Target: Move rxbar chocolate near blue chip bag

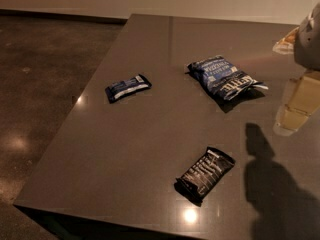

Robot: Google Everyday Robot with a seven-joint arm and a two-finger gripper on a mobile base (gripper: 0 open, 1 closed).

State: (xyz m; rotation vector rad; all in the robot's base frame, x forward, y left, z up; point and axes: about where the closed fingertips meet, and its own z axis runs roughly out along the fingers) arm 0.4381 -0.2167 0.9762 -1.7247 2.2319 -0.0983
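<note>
Glossy dark table (145, 134) by speckled floor (40, 84) bears rxbar chocolate (205, 173), blue chip bag (224, 78); gripper (296, 104) at right, it's open.

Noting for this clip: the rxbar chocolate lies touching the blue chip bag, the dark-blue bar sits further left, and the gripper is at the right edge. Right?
Not touching: the camera view shows the rxbar chocolate lying apart from the blue chip bag, closer to the camera. The dark-blue bar sits further left, and the gripper is at the right edge.
</note>
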